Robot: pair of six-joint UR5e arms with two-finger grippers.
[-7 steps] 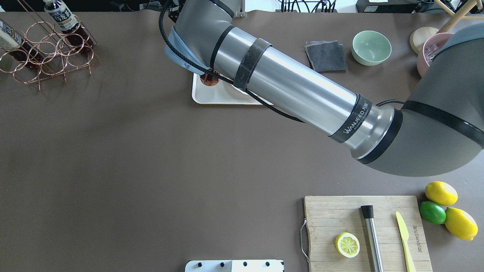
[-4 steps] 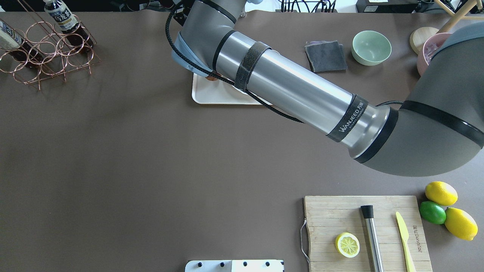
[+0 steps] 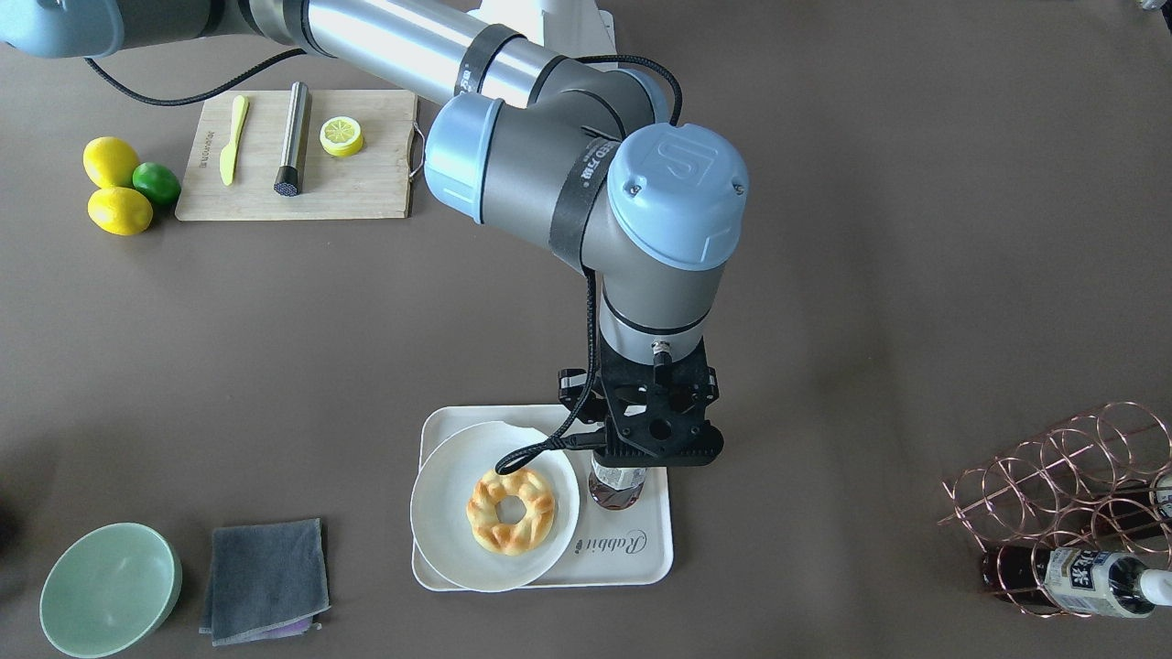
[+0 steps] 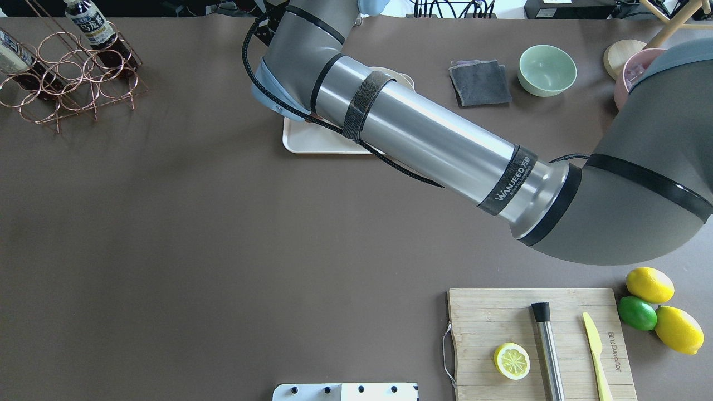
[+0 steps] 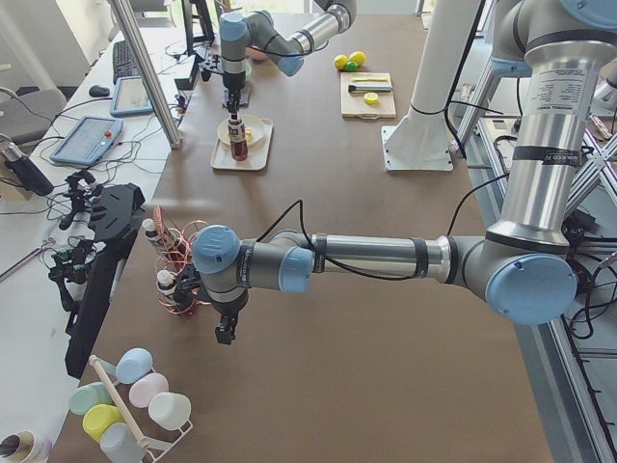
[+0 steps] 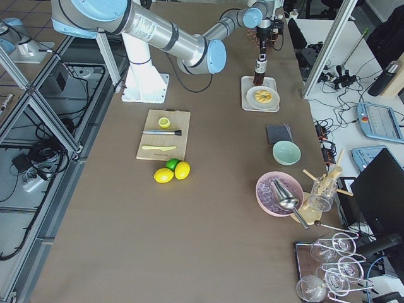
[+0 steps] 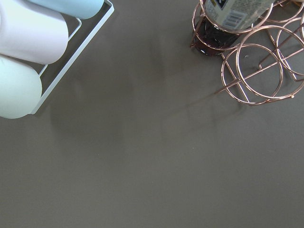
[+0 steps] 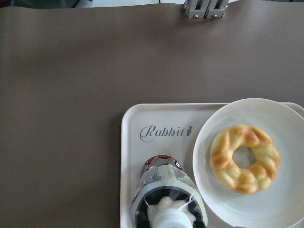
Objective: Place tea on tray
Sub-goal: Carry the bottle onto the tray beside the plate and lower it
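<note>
Tea point(image 8: 166, 190) stands upright on the tray point(image 8: 130, 142), on the bare strip between the round plate point(image 8: 289, 118) and the tray's short rim. The "Rabbit" script lies just beside its base. It is just beside the plate; whether the two touch cannot be told. The tray sits close to the bench's far long edge, opposite the robot, roughly midway along it.

The right gripper point(image 3: 652, 439) hangs directly above the bottle's cap. Its fingers are clamped on the cap. The left gripper point(image 5: 225, 331) hovers over bare bench near the copper rack point(image 3: 1071, 485), by the far corner on the robot's left. It is empty; whether it is open or closed cannot be told.

Assessment: the placement step appears to be at set-down, with the bottle's weight on the tray. The next move calls for a confirmed release. A straight vertical lift clear of the cap should follow, with no sideways drag that could topple the bottle onto the plate and doughnut point(image 8: 244, 156).
</note>
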